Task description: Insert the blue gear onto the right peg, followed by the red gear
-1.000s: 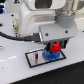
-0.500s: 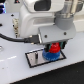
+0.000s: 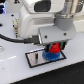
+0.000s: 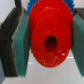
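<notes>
Looking at this one, we figured the job was well into its second half: the blue gear already sat low on the grey plate, toward the exterior view's right end of it, presumably down over the right peg, though we couldn't actually see the pin since the gears and arm covered it. The red gear was the one in hand. In the wrist view it filled most of the picture, with the gripper closed part-way so its teal pads pressed on opposite sides of the toothed rim, and a sliver of blue teeth peeked out from behind the red disc, so we took the two gears to be roughly stacked in line. In the exterior view the red gear hung right above the blue one, close enough that we couldn't tell if they were touching or just shy of it. Our read was that this was the lowering step for the red gear. The next move, as we saw it, called for keeping the red hub's hole centred over the peg, easing straight down until it seated on the blue gear, and only then letting go, because any tilt could jam it on the pin.
</notes>
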Tool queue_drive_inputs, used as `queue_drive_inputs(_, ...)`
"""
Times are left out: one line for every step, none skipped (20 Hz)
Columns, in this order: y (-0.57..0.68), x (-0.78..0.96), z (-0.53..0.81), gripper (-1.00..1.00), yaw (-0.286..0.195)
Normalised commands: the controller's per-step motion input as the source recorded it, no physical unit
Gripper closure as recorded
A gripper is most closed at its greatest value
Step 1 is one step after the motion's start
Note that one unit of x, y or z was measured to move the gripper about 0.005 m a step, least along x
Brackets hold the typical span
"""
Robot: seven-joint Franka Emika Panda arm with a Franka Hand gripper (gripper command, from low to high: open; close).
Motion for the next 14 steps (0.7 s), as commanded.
queue_drive_inputs(-0.03,0.02,0.03,1.0,0.0)
queue_drive_inputs(-0.02,0.04,-0.03,1.0,0.0)
queue_drive_inputs(-0.04,0.04,-0.06,1.0,0.0)
queue_drive_inputs(0.01,0.03,-0.05,1.0,0.0)
queue_drive_inputs(0.01,0.03,-0.09,1.0,0.0)
queue_drive_inputs(0.0,0.0,0.06,1.0,0.0)
queue_drive_inputs(-0.03,0.0,0.29,1.0,0.0)
queue_drive_inputs(-0.07,0.0,0.37,1.0,0.0)
queue_drive_inputs(-0.08,0.0,0.37,1.0,0.0)
queue_drive_inputs(-0.11,0.0,0.28,1.0,0.0)
queue_drive_inputs(-0.01,0.03,0.04,1.0,0.0)
queue_drive_inputs(-0.01,0.02,-0.04,1.0,0.0)
queue_drive_inputs(-0.02,0.01,-0.01,1.0,0.0)
queue_drive_inputs(-0.02,0.01,0.05,1.0,0.0)
